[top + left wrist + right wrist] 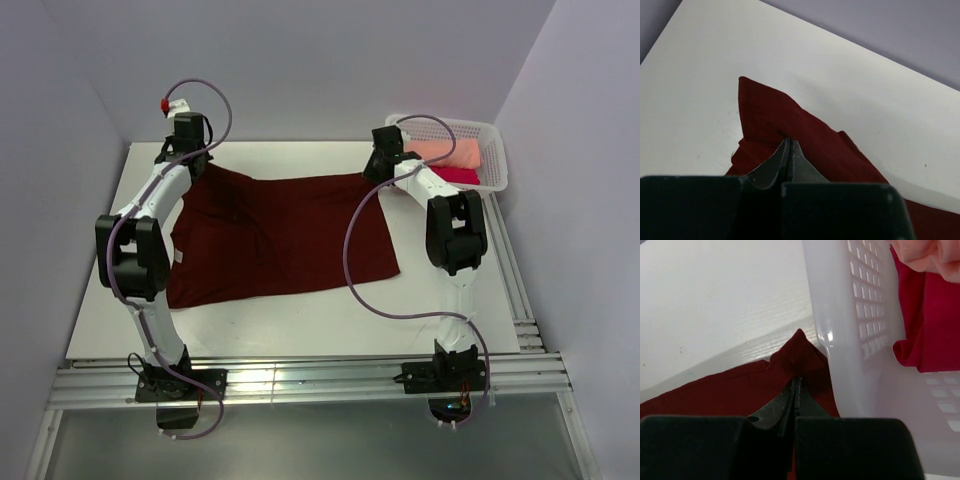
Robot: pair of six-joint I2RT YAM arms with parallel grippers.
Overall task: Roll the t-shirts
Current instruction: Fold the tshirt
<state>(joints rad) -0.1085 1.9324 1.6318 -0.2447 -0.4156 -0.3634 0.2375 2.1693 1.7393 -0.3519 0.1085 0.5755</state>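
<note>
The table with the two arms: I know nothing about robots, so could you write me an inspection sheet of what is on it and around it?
Surface: white table, bare apart from the cloth and basket.
Job's things: maroon shirt spread flat, not rolled; peach shirt and crimson shirt in a white basket at the far right corner.
Clutter: nothing seen.
Grippers: left gripper and right gripper each shut on the maroon shirt's far edge, one at each end.
Cables: purple cables loop off both arms; the right one hangs over the shirt.
Surroundings: plain lilac walls on three sides; metal rails at the near edge.
</note>
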